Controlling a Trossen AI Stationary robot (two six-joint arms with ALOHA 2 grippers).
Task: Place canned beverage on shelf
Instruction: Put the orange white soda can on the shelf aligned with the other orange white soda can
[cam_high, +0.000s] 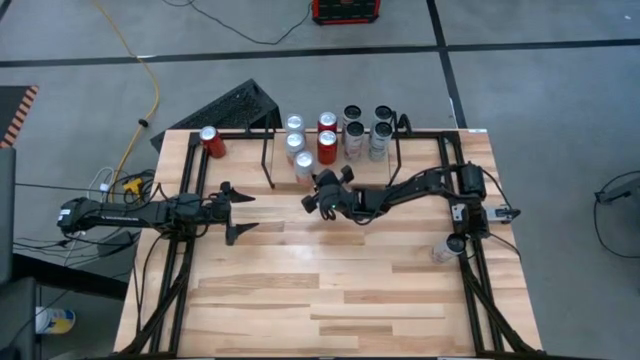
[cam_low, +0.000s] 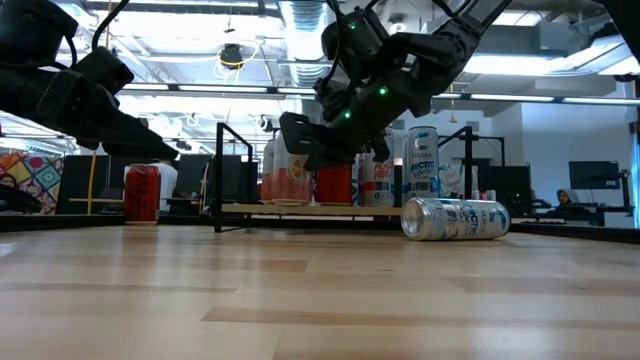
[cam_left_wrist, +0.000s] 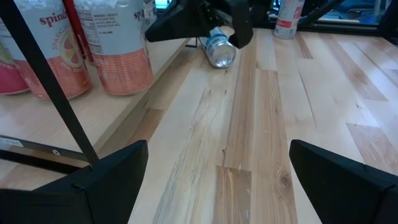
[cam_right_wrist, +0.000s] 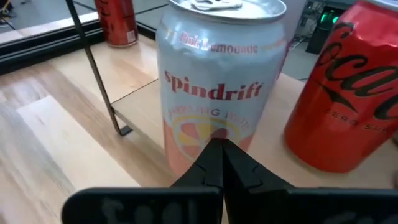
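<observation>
Standing on the shelf (cam_high: 335, 160) at the far edge of the table (cam_high: 330, 290) are several cans, seen in the high view as silver, red and dark tops in a cluster. The right hand (cam_high: 322, 193) is held just in front of the shelf, its fingers pressed together with nothing between them. In the right wrist view the closed fingertips (cam_right_wrist: 219, 163) are pointed at a Spindrift can (cam_right_wrist: 217, 81), which is upright on the shelf board, with a red cola can (cam_right_wrist: 348, 93) just beside it. Contact between the fingertips and the Spindrift can cannot be judged.

A silver can (cam_high: 444, 248) is seen lying on its side on the table near the right arm's base, apart from the shelf; in the low view it rests in front of the shelf's right end. Another red can (cam_high: 210, 141) is upright near the far left corner of the table, outside the shelf.

The left hand (cam_high: 238, 212) is held over the left half of the table, its fingers spread wide and empty.
</observation>
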